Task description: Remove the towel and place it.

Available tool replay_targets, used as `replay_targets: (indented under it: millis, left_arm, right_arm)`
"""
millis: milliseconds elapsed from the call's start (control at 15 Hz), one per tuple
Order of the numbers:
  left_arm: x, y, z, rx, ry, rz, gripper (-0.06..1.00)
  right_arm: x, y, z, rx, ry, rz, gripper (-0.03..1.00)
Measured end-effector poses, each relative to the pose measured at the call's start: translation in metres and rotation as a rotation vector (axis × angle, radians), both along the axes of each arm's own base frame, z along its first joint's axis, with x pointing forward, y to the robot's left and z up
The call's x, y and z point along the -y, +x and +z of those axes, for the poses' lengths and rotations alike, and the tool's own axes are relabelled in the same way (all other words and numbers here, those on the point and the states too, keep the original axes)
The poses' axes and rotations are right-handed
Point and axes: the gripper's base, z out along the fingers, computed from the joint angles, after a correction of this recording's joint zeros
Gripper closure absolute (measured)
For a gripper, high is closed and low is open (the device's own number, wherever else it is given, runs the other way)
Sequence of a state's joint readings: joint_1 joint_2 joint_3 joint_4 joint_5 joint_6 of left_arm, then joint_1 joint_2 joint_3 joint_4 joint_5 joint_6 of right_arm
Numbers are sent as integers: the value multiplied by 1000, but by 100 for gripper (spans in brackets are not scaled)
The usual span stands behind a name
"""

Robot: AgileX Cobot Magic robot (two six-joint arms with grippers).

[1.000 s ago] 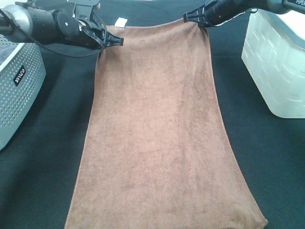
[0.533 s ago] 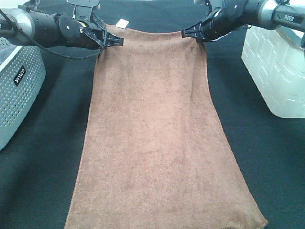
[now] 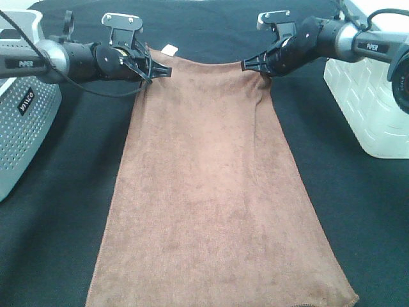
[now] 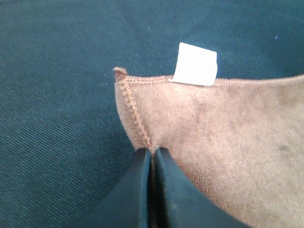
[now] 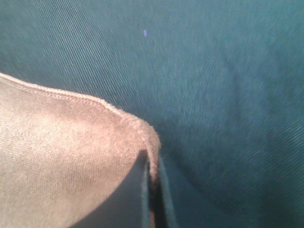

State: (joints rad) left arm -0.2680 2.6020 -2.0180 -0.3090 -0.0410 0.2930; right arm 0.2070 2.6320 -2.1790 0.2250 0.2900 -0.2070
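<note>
Towel [image 3: 211, 192] far edge drawn nearer since earlier frame; corners clamped by left pincer [image 3: 165, 71] and right pincer [image 3: 246, 64] over table [image 3: 57, 211].

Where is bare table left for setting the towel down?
Bare black cloth runs between the towel and the grey basket, and another strip between the towel and the white bin. The far edge is crowded: left gripper and right gripper pinch the corners.

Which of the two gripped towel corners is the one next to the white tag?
The corner pinched by the left gripper: the white tag sticks out of the towel hem right beside it. The right gripper holds the other far corner, with no tag nearby.
</note>
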Motion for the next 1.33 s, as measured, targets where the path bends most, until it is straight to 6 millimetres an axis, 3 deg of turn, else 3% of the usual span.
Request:
replay_targets:
  millis: [333,667,800,933,1133,1200,1333]
  left_arm:
    - [-1,-1,-33,-47,-8,16,94]
    - [-1,-1,-34,-40,-32,33,94]
    - [-1,-1,-34,-37,-37,37,92]
    - [-1,0,-34,-36,-38,37,79]
    - [-2,0,-32,-23,-41,41,43]
    - [-2,1,-31,-10,-43,45,31]
    - [-2,2,-30,8,-45,50,21]
  right_arm:
    - [0,3,-3,44,5,-12,96]
    - [0,4,-3,48,6,-13,94]
    - [0,4,-2,56,8,-15,85]
    - [1,5,-1,73,10,-19,64]
    - [1,5,-1,79,9,-20,28]
    - [1,5,-1,79,9,-20,24]
    - [1,5,-1,79,8,-19,22]
